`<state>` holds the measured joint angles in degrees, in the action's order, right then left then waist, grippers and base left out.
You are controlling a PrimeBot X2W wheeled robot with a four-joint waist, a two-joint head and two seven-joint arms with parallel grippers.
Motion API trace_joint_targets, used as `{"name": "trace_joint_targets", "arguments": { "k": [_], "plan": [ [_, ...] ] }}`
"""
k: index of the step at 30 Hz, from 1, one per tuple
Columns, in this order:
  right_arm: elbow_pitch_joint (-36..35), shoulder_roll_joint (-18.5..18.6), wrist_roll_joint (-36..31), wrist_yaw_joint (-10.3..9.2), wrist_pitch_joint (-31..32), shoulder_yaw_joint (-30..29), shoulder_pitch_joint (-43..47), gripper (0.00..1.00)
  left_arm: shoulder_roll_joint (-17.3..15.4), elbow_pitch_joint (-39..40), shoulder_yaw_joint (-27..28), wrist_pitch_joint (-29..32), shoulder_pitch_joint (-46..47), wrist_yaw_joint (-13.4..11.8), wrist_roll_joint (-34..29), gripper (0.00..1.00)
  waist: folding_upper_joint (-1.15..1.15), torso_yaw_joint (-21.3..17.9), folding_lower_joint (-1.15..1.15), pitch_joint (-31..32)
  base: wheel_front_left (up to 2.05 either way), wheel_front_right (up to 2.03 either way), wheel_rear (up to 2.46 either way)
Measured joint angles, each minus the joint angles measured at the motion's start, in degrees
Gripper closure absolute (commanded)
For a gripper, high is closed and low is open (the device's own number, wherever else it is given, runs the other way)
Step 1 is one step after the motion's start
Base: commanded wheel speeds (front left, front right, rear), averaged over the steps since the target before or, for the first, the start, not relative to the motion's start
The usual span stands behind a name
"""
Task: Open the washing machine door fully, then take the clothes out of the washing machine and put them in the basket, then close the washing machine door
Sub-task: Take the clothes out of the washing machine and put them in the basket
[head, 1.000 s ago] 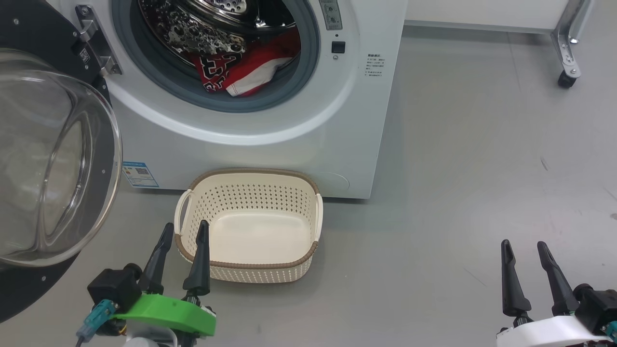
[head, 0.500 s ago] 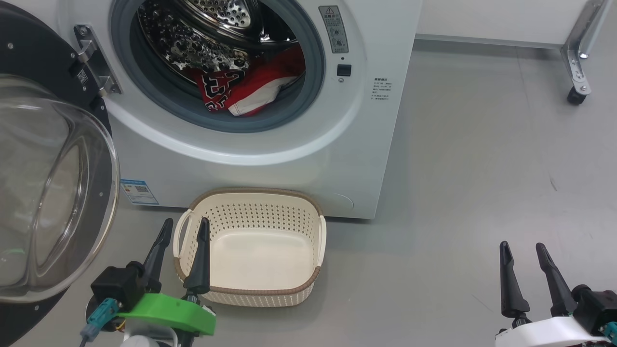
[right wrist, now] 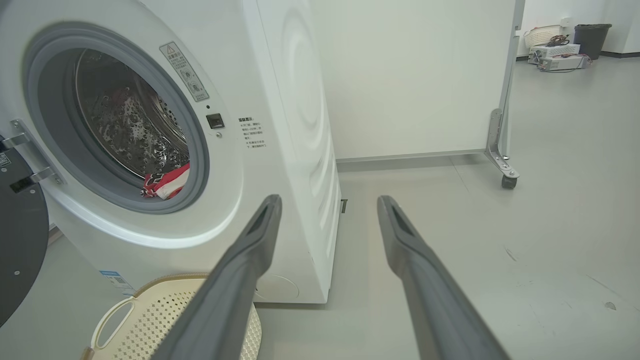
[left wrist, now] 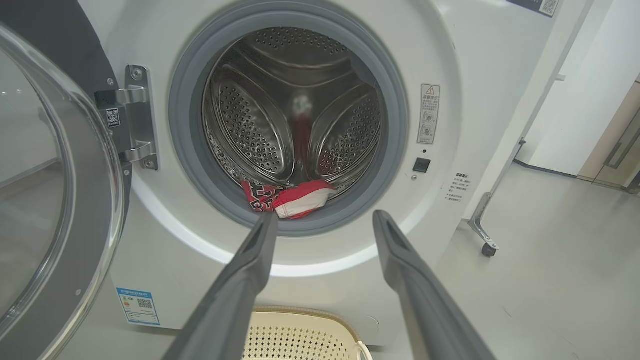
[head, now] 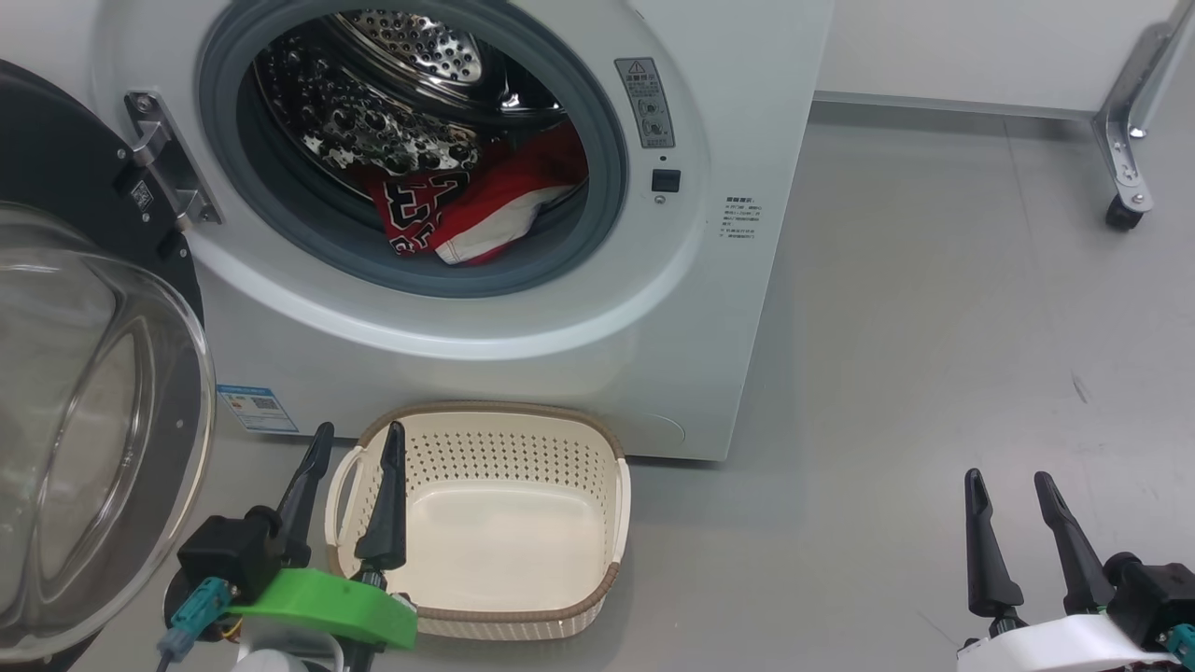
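Door: the washing machine door [head: 84, 392] hung swung out on its hinge [head: 163, 173] at the left edge of the washing machine [head: 523, 364], glass bowl bulging toward me. I judged it open far enough, since nothing crossed the drum mouth [head: 597, 233].
Clothes: the clothes [head: 476, 210] lay bunched at the front lower edge of the drum, resting against the grey ring. They sat low and forward, so I judged them within reach without going deep inside.
Basket: the basket [head: 485, 408] stood empty on the floor [head: 934, 373], just beside the machine's foot and under the drum mouth. That looked like a short drop for anything pulled out.
Left gripper: my left gripper [head: 359, 429] had its fingers apart with nothing between them. It hovered over the basket's left edge and aimed at the drum, which made it the arm better placed for the reach.
Right gripper: my right gripper [head: 1006, 478] also stood spread and empty, over bare floor well apart from the machine, clear of the other arm's path.
Step in hand: door opening seemed done; lifting the clothes out was not yet begun.
Risk: the fabric might snag on the rubber ring.
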<state>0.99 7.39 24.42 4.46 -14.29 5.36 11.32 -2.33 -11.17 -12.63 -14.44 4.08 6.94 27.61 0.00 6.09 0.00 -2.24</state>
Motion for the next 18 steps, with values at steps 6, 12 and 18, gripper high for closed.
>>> {"name": "trace_joint_targets", "arguments": {
  "k": [6,12,18],
  "plan": [
    [0.0,-0.1,-0.1,0.01,0.0,0.0,0.0,0.0,0.0,0.1,-0.1,0.0,0.0,0.0,0.0,0.0,0.0,-0.1,0.0,-0.1,0.38,-0.38,0.0],
    [0.1,-0.2,-0.3,0.03,0.0,0.0,0.0,0.0,0.0,0.1,-0.1,0.0,0.0,0.0,0.0,0.0,0.0,-0.1,0.0,-0.2,0.14,-0.14,0.0],
    [0.1,-0.3,-0.3,0.18,0.0,0.0,0.0,0.0,0.0,0.2,-0.1,0.0,0.0,0.0,0.0,0.0,0.0,-0.1,0.0,-0.4,0.0,0.0,0.0]
  ]
}}
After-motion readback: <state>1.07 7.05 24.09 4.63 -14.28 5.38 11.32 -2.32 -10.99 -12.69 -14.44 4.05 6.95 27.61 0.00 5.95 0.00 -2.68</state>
